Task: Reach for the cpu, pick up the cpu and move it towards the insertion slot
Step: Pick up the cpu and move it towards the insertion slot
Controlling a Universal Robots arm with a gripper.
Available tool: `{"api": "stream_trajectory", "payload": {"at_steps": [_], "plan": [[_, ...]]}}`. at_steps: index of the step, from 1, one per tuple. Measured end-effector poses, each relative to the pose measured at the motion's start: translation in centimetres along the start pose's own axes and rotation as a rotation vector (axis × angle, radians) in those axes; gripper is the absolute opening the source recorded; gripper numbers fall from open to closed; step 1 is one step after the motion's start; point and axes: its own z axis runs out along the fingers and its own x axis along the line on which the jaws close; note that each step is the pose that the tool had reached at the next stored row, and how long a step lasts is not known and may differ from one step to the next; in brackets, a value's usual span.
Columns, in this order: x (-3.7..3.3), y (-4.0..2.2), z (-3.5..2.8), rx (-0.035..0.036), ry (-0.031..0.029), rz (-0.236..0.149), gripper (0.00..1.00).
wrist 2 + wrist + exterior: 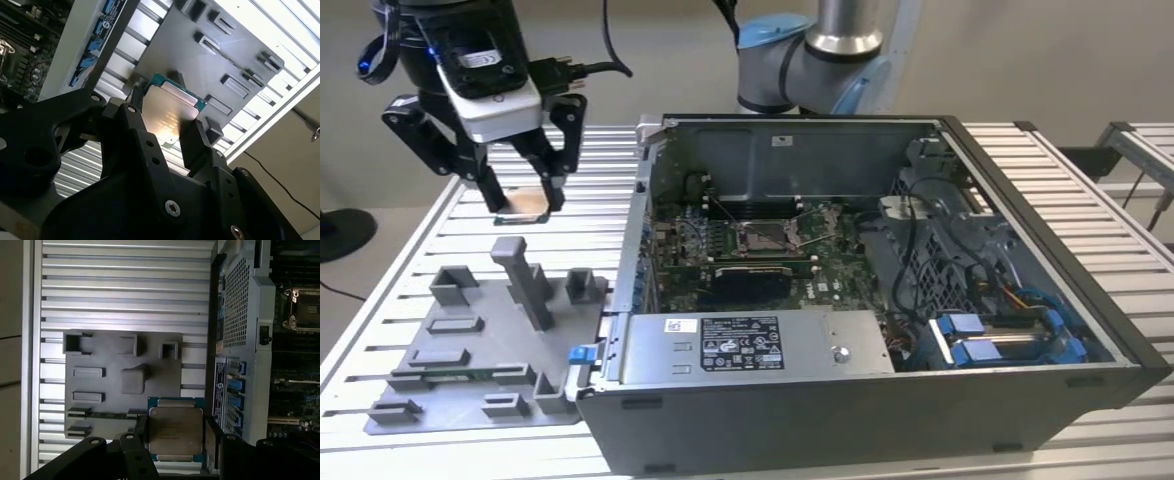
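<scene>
Our claw (520, 208) is clamped on the cpu (170, 112) by opposite edges, above the tabletop (607, 170) near the grey fixture plate (454, 340); the insertion slot (765, 236) lies well apart inside the open case (854, 410); we judge the carry needs the chip level, the pinch steady, and clearance over the case wall.

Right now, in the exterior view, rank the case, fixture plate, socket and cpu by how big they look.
1. case
2. fixture plate
3. socket
4. cpu, smallest, though the gripper holding it hides part of it.
</scene>
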Motion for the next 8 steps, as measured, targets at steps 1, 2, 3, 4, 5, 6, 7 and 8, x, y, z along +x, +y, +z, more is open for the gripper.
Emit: {"api": "stream_trajectory", "payload": {"at_steps": [1, 2, 3, 4, 5, 6, 7, 8], "plan": [[-0.24, 0.00, 0.00, 0.0000, 0.0000, 0.000, 0.00], [-0.48, -0.01, 0.00, 0.0000, 0.0000, 0.000, 0.00], [-0.68, -0.01, 0.00, 0.0000, 0.0000, 0.000, 0.00], [-0.89, -0.02, 0.00, 0.0000, 0.0000, 0.000, 0.00], [-1.09, -0.02, -0.01, 0.0000, 0.0000, 0.000, 0.00], [-1.25, -0.02, -0.01, 0.0000, 0.0000, 0.000, 0.00], [-1.39, -0.02, -0.01, 0.0000, 0.0000, 0.000, 0.00], [-1.48, -0.03, -0.01, 0.0000, 0.0000, 0.000, 0.00]]}}
